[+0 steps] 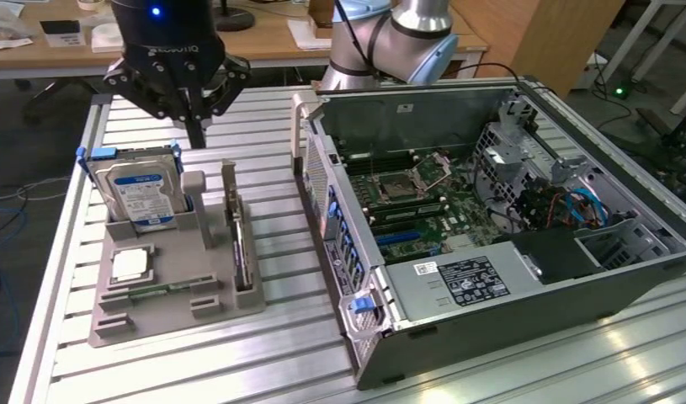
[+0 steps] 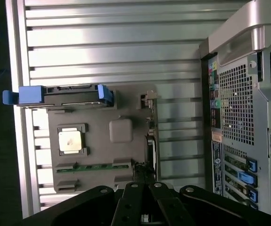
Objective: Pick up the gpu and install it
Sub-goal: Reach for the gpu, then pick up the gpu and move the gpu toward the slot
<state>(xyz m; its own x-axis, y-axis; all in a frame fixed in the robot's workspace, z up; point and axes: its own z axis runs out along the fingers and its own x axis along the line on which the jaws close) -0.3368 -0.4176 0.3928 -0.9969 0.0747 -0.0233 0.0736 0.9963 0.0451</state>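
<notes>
The gpu [image 1: 242,252], a thin dark circuit card seen edge-on, stands in a slot along the edge of the grey moulded holder [image 1: 163,313] nearest the open black computer case [image 1: 612,278]. The black gripper [image 1: 197,133] hangs above the holder's far edge, jaws closed on nothing, apart from the card. The exterior view looks into the case at its green motherboard [image 1: 433,210]. The wrist view looks at the case's perforated rear panel [image 2: 236,103], with the gpu as a dark line.
</notes>
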